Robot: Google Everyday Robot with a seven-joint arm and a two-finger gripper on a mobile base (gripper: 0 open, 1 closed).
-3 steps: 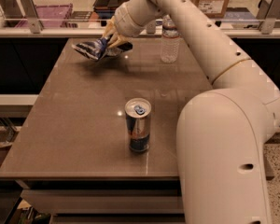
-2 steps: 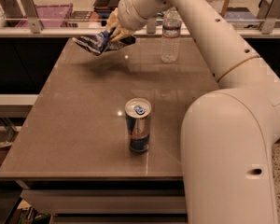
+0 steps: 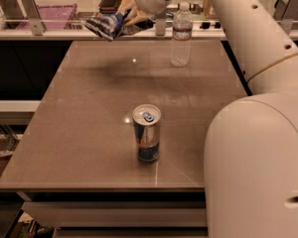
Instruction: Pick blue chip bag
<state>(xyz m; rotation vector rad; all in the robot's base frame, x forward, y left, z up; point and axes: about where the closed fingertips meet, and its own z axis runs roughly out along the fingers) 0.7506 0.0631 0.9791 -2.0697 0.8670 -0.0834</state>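
The blue chip bag (image 3: 105, 25) is a crumpled dark blue foil bag with white patches, held in the air above the far left part of the table. My gripper (image 3: 125, 18) is shut on the bag's middle, at the top of the view, well above the tabletop. The bag's shadow falls on the table below it. The white arm (image 3: 248, 29) reaches in from the right.
A blue-and-silver drink can (image 3: 147, 133) stands near the table's middle front. A clear water bottle (image 3: 181, 35) stands at the far right. The brown table (image 3: 89, 133) has edges on the left and front. A counter with a purple bin (image 3: 54, 15) runs behind.
My gripper has lifted the blue chip bag higher off the table. The can and bottle have not moved.
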